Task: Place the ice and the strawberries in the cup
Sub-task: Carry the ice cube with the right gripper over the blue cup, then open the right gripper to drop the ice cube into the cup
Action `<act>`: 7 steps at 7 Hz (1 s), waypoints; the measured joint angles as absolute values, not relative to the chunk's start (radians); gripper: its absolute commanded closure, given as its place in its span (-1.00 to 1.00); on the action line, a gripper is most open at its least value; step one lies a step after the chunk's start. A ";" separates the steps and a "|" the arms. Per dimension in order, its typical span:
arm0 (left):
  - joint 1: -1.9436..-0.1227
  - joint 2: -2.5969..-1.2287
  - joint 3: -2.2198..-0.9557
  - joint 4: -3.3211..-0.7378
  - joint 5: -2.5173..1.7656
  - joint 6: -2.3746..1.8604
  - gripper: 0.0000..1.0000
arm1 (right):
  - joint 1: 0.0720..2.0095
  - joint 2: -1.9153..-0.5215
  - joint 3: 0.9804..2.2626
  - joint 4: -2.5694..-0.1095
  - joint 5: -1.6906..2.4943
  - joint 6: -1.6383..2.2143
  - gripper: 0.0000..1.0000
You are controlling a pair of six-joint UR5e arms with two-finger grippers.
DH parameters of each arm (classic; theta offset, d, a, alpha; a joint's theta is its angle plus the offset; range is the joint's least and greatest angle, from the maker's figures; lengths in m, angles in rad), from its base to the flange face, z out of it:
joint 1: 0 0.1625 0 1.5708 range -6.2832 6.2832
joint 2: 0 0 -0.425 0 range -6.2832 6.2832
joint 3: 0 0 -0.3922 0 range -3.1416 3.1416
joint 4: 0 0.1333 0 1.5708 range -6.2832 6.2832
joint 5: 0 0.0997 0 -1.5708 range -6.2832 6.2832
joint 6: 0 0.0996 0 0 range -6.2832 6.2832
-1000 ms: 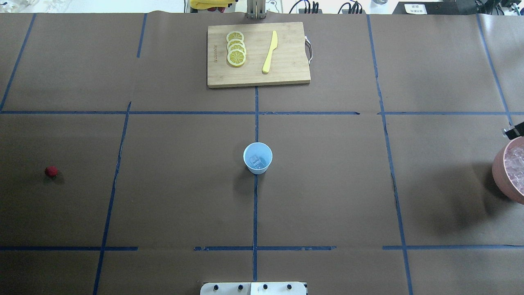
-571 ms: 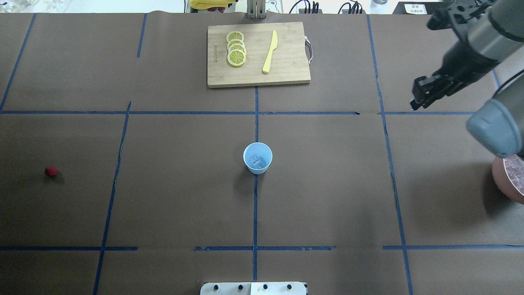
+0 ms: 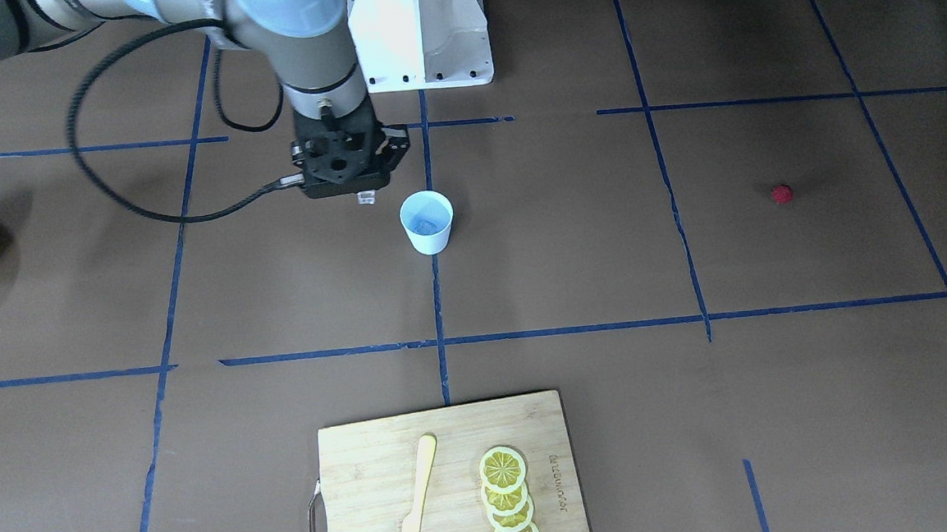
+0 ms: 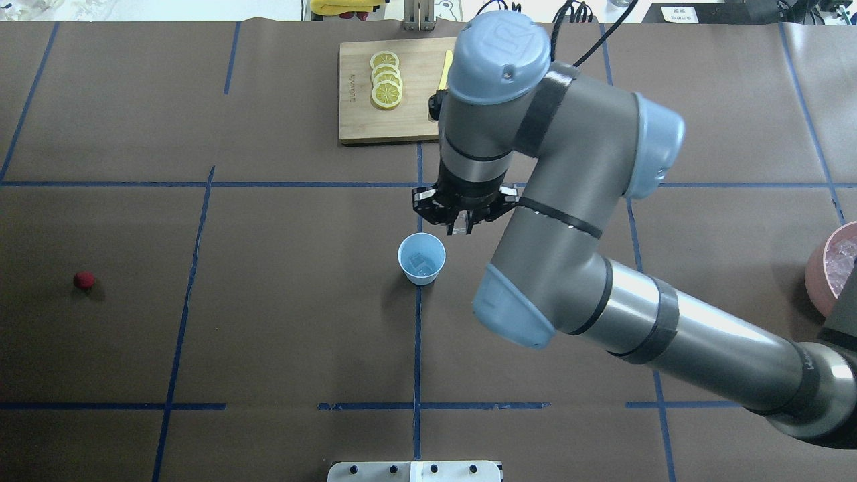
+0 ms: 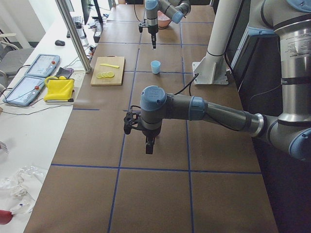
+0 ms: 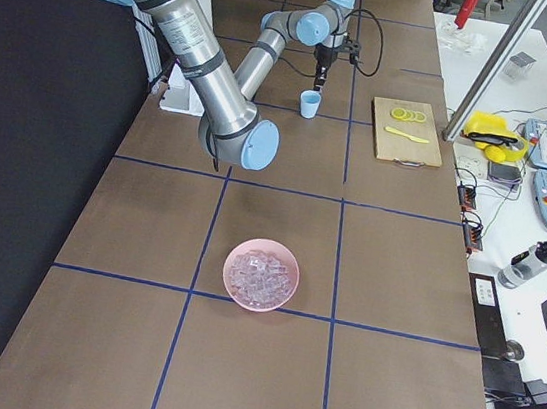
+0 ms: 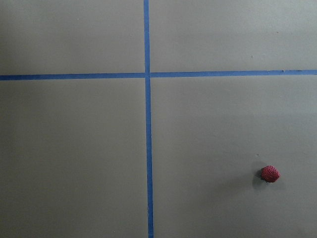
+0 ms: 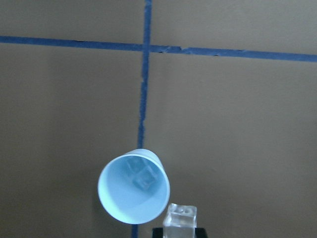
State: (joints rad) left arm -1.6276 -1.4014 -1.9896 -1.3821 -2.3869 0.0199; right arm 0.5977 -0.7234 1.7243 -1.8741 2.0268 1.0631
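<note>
Right pincer (image 3: 365, 193): clenched on ice cube (image 3: 367, 198); I hold it just beside cup (image 3: 428, 242), ready for dropping in.

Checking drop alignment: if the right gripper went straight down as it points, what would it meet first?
Probably the brown table paper beside the cup, not its mouth: the ice cube in the right gripper sits off the rim in the wrist view, though depth is unclear.
</note>
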 measured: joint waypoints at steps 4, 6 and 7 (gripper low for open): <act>-1.628 -1.401 -1.985 -1.383 -2.387 0.021 -1.00 | 0.532 -0.680 1.597 -1.738 1.957 1.115 0.92; -1.628 -1.402 -1.982 -1.384 -2.387 0.021 -1.00 | 0.531 -0.683 1.593 -1.737 1.959 1.114 0.28; -1.628 -1.403 -1.982 -1.384 -2.387 0.021 -1.00 | 0.530 -0.686 1.593 -1.738 1.961 1.114 -0.03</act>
State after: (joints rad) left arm -1.6276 -1.4030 -1.9821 -1.3837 -2.3869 0.0215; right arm 0.5302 -0.6865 1.5929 -1.7382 1.9611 1.1142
